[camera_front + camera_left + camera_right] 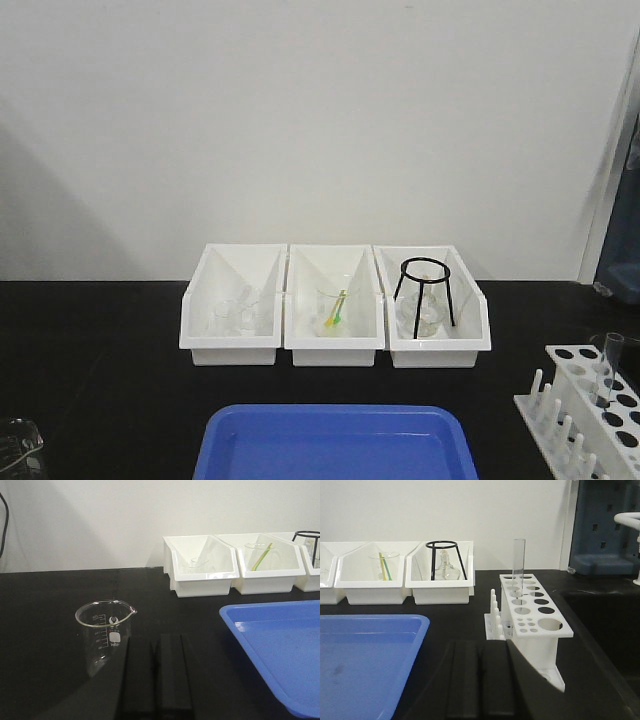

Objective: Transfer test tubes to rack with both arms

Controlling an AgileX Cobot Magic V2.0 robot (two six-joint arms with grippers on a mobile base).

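One clear test tube (518, 565) stands upright in a back hole of the white rack (532, 611); the front view shows the same tube (610, 362) in the rack (590, 400) at the table's right edge. My right gripper (480, 647) is low over the black table, just left of the rack, and its jaws are shut on nothing. My left gripper (155, 642) is also shut and empty, with a clear beaker (105, 630) just to its left. Neither gripper appears in the front view.
Three white bins (335, 345) line the back of the table, holding glassware and a black wire tripod (425, 290). A blue tray (335, 445) lies front centre, between the two grippers. The beaker (18, 440) is at the front left corner.
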